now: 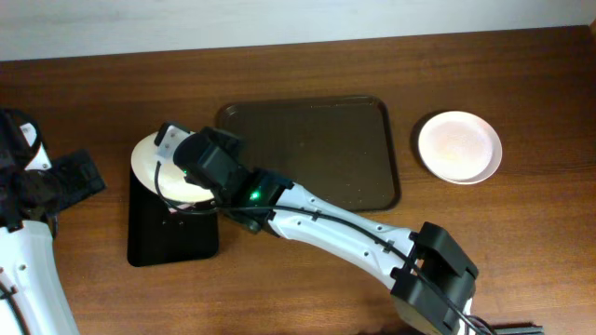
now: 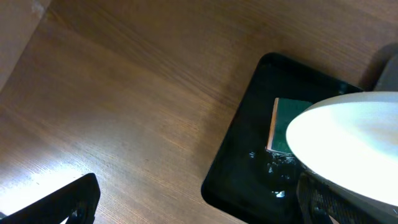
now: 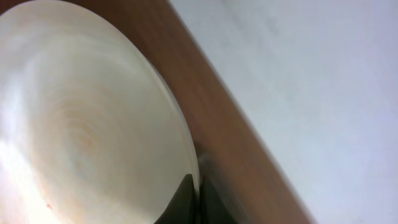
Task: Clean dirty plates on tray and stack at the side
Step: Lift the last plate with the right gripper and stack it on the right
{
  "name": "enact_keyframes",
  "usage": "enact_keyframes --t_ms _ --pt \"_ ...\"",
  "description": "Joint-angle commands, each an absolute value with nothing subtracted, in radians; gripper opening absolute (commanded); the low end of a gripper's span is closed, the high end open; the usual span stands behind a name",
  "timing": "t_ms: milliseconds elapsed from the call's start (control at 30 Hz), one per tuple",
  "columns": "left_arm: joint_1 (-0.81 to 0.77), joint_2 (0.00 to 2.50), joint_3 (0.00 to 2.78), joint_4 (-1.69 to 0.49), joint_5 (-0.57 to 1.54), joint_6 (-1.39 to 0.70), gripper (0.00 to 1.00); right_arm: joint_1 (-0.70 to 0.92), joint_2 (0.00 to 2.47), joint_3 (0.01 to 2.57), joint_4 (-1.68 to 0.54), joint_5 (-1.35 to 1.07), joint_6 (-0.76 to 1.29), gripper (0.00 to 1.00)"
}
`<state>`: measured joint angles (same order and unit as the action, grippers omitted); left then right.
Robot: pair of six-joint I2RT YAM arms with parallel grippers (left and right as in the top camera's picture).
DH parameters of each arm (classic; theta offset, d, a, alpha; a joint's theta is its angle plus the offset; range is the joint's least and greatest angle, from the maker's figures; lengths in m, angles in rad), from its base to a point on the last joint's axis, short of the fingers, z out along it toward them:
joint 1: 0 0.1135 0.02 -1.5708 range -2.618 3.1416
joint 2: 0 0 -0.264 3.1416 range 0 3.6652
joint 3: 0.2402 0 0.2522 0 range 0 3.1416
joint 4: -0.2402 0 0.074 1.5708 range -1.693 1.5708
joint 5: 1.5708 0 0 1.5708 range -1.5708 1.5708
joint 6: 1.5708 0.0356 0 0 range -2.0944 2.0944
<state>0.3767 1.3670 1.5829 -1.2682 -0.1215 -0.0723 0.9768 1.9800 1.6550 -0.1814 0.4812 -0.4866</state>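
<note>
- The right gripper (image 1: 183, 160) is clamped on the rim of the held plate (image 1: 154, 167). In the right wrist view I see two dark fingertips pinching the plate's edge.
- This plate hangs tilted over the small black tray (image 1: 172, 240), at the left of the brown tray (image 1: 312, 140), and not on the brown tray itself.
- Under the plate, on the black tray, lies a green sponge (image 2: 291, 118). I cannot tell if the plate touches it.
- The left gripper (image 1: 79, 179) waits near the left edge of the table (image 1: 307, 279). Its fingers are spread and there is nothing between them.
- The brown tray carries no plate now. The side plates (image 1: 459, 146) sit well apart on the right; I cannot tell if it is one plate or two stacked.
- I judge this is the cleaning step for the last plate. Its centre shows only a faint warm tint in the right wrist view, so I am not sure it is clean.
- The next move asks me to lower the plate face onto the sponge and rub it with a firm grip, because a rim hold can slip. After this I must carry it over the brown tray and set it centred on the side plates.
</note>
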Motion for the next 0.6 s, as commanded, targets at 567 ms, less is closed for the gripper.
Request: enact_keyframes --t_ms 567 --pt "0.382 1.357 1.587 -1.267 -0.101 -0.085 1.0 0.943 1.972 1.674 -0.344 0.612 -0.213 0.04"
